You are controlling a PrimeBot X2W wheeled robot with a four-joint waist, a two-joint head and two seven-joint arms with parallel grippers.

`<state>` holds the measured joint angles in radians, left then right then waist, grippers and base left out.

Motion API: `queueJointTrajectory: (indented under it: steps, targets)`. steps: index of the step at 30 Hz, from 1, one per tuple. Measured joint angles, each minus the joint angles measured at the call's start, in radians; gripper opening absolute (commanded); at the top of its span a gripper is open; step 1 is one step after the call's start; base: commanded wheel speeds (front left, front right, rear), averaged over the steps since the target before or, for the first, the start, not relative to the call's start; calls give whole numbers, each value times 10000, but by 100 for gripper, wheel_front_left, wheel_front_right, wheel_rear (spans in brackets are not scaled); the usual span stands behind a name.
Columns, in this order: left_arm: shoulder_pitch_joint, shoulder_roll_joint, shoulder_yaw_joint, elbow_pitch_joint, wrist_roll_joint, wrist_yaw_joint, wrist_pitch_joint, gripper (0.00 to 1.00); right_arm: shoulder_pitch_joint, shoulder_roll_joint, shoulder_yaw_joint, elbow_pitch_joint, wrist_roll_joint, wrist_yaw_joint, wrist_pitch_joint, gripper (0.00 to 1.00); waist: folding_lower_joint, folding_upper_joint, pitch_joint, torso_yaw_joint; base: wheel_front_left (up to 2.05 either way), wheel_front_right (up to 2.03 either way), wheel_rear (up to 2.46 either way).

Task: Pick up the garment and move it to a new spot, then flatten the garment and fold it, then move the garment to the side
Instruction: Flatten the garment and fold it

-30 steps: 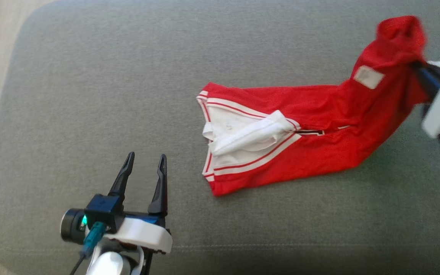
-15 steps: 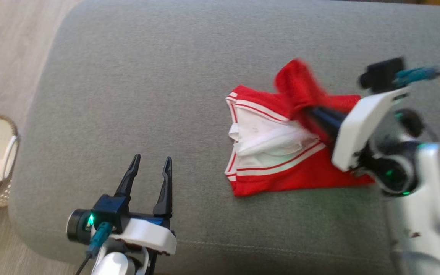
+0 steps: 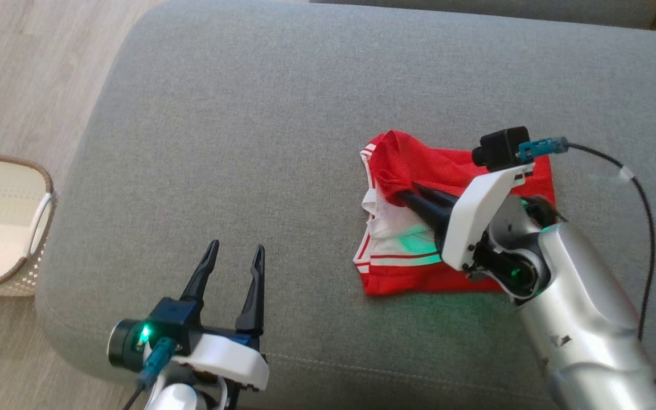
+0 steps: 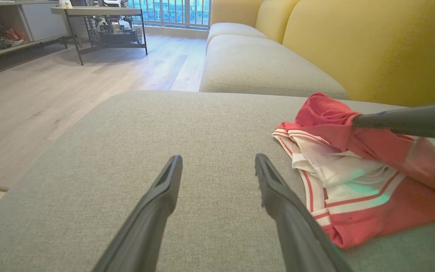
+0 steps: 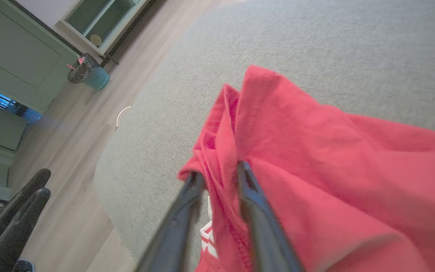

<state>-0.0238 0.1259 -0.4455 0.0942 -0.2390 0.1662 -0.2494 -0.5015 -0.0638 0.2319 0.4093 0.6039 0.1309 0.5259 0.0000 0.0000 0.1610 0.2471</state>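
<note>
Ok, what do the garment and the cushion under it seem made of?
Garment: thin red fabric, possibly polyester jersey, matte, white striped trim; it bunches and drapes softly. Cushion: grey woven upholstery, matte; coarse weave and stitched seam show.

Your left gripper (image 3: 236, 246) has two long, tapered black fingers (image 3: 253, 285) on a curved white bracket (image 3: 225, 359). Behind it sit a round black camera housing (image 3: 126, 344), lit green, and a teal connector (image 3: 157, 353). Your right gripper (image 3: 409, 191) is built alike. Its silver forearm (image 3: 584, 324) bears small dark marks, possibly screws or scuffs. A black cable (image 3: 644, 210) trails from its teal plug (image 3: 541, 148).
</note>
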Motion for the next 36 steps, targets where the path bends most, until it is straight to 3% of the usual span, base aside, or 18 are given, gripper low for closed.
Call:
queueJointTrajectory:
  steps: [5, 8, 16, 17, 19, 27, 36]
  targets:
    - [117, -2, 59, 8, 0, 0, 0, 100, -34, 2, 276, 245, 1116, 0, -752, 100, 0, 0, -121, -39, 0, 0, 0]
    - [264, 4, 105, 8, 2, 10, 0, 100, -123, 2, -61, -44, 1060, 0, -1083, 100, 0, 0, -166, -143, 0, 0, 0]
    - [347, 2, 261, -203, 96, 21, 0, 100, -142, -119, -2088, -1935, -1475, 0, -1262, 100, 0, 0, -128, -467, 0, 0, 0]
    - [347, 2, 261, -221, 104, 17, 0, 100, -50, -222, -2157, -2098, -1758, 0, -1160, 78, 0, 0, -106, -462, 0, 0, 0]
    - [347, 2, 267, -251, 104, 13, 0, 100, 292, -437, -2217, -2382, -2194, 0, -1053, 0, -1, 0, -61, -445, 0, 0, 0]
    - [341, -13, 311, -267, 104, -2, 0, 100, 1734, -771, -1994, -2744, -3384, 0, -1490, 0, 0, 0, 130, -323, 0, 0, 0]
    - [335, -29, 301, -268, 111, -90, 0, 100, 2784, -50, -1200, -1432, -4345, 0, -2107, 0, 0, 0, 258, -2, 0, 0, 0]
